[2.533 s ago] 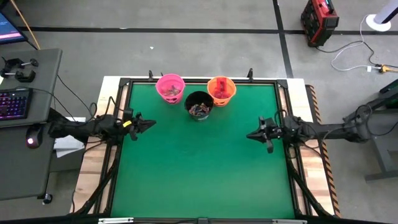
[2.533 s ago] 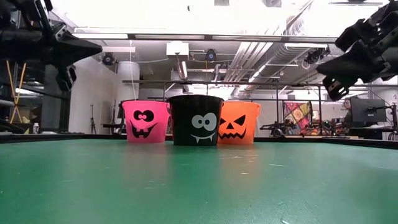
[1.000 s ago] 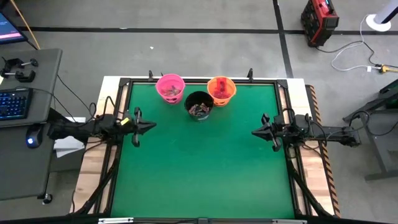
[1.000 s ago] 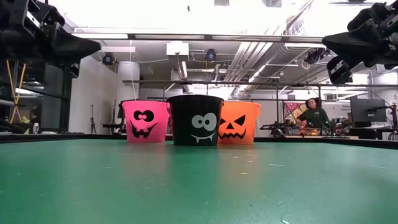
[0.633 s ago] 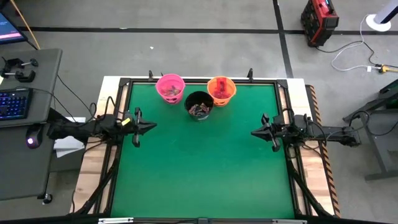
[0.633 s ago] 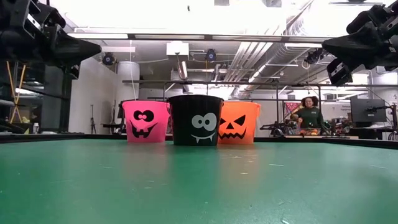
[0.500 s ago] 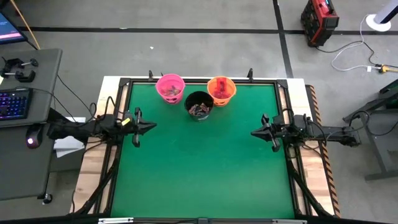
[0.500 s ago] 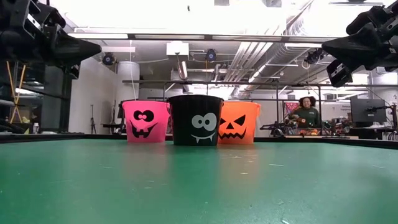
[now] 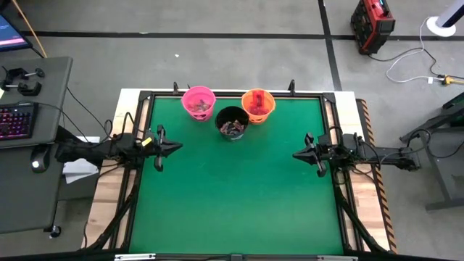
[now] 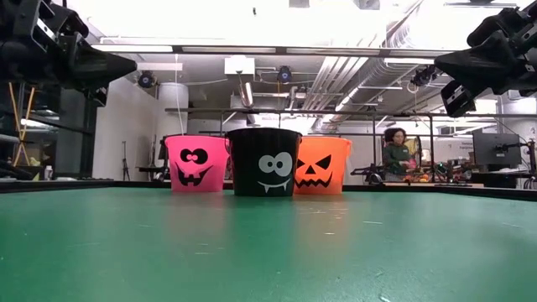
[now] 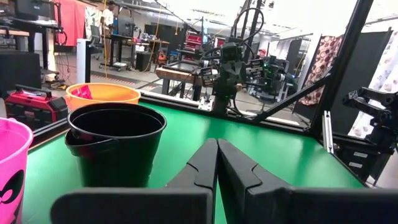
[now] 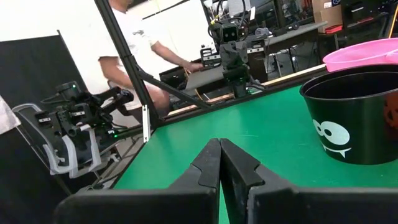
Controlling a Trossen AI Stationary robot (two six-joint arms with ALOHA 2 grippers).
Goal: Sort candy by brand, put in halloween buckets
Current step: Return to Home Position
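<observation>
Item: candy-sorting station, closing stage. Surface [image 9: 232, 203]: green mat, with no loose candy showing on it in the high view. Buckets: three, grouped at the surface's 12 o'clock edge. The pink bucket [image 9: 198, 102] sits toward 11 o'clock and the orange bucket [image 9: 257, 105] toward 1 o'clock. The black bucket [image 9: 232, 122] stands between them and a little nearer the centre; whether its rim touches its neighbours cannot be told. Contents: candy [image 9: 257, 109] lies inside the buckets, with red packets in the orange one and mixed small pieces in the black and pink ones. Left fingers [image 11: 204, 163]: at 9 o'clock, above the surface edge, pressed together with nothing between them, pointing toward 3 o'clock. Right fingers [image 12: 210, 163]: at 3 o'clock, likewise closed and empty, pointing toward 9 o'clock. Both are well apart from the buckets. Step in hand, as judged: the arms' return to their rest pose, the sorting itself appearing finished. Next move, as judged: no grasp is called for, only settling each arm at its own side, clear of the buckets.
</observation>
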